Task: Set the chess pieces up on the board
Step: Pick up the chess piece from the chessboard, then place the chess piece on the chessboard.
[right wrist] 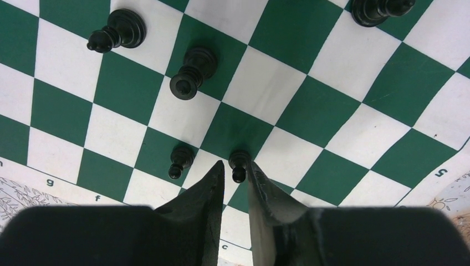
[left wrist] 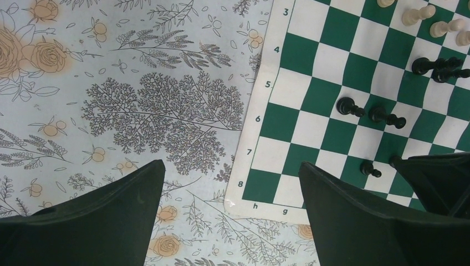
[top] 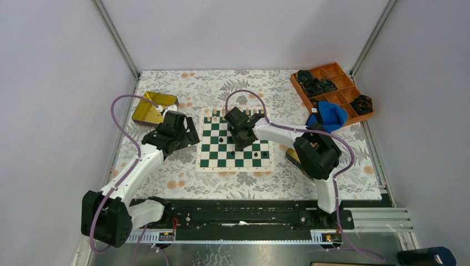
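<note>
Counter (top: 166, 183): floral cloth, carries everything.
Board (top: 213, 158): green-and-white mat lying flat at mid-counter, between the two arms.
Orange tray (top: 332, 83): far right corner, well off the board; no part of this job.
Gold tin (top: 148, 108): far left, just behind the left arm.
Left pincer (left wrist: 230, 166): jaws spread wide, nothing in them; hangs over the cloth at the board's numbered border.
Right pincer (right wrist: 235, 163): low over the board, jaws narrow, one finger on each side of a black pawn. Whether the pads press it yet, I cannot tell.
Cream pieces (left wrist: 418, 14): a few upright toward the far side.
Black pieces (right wrist: 191, 77): a handful upright, loosely scattered on the squares.
Black pawn (right wrist: 239, 159): upright near the lettered border, between the right fingertips; a second pawn (right wrist: 180, 158) stands just beside it.
Step in hand: judged to be taking this pawn to seat it on its home square.
Doing it well: keep the fingers centred on the stem and squeeze gently. Lift straight up, clear of the neighbour. Set it down mid-square, then part the jaws before rising.
</note>
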You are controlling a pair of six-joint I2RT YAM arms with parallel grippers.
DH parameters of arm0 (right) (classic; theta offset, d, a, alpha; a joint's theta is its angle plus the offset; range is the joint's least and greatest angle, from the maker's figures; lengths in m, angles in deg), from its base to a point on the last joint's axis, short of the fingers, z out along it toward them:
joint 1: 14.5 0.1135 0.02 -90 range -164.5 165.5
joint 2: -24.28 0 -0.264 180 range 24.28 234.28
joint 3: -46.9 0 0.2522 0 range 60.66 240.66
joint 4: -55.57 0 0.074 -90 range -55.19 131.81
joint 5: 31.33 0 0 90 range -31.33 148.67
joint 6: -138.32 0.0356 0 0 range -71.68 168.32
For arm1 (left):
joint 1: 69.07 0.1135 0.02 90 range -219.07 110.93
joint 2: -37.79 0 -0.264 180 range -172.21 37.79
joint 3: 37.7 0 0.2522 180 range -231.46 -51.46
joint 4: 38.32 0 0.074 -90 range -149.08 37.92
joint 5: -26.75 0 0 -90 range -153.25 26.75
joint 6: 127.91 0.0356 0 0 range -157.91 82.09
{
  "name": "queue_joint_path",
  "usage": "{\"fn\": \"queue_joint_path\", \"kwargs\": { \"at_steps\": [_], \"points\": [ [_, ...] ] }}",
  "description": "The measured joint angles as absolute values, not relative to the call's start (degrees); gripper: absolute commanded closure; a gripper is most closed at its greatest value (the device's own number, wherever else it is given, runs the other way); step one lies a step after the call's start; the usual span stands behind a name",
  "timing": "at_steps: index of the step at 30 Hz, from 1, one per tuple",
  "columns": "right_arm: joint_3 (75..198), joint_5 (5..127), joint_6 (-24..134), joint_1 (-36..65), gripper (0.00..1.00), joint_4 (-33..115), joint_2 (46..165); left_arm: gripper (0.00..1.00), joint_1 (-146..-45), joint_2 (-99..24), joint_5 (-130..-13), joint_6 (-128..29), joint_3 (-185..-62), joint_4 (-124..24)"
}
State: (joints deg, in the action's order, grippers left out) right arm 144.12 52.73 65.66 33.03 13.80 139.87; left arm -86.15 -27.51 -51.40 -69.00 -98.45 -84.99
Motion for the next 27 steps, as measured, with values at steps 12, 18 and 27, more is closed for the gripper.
{"fn": "queue_joint_path", "kwargs": {
  "at_steps": [12,18,27],
  "points": [
    [144.9,52.3,66.2,33.0,0.93,13.3,140.5,0.01,-85.3,-28.3,-52.4,-68.1,-98.3,-84.6],
    [144.9,52.1,66.1,33.0,0.95,13.2,140.5,0.01,-85.1,-28.3,-52.8,-68.0,-98.3,-84.5],
    [143.9,50.6,66.1,33.1,0.97,11.3,137.9,0.01,-85.1,-27.9,-53.5,-68.2,-98.1,-84.4]
  ]
}}
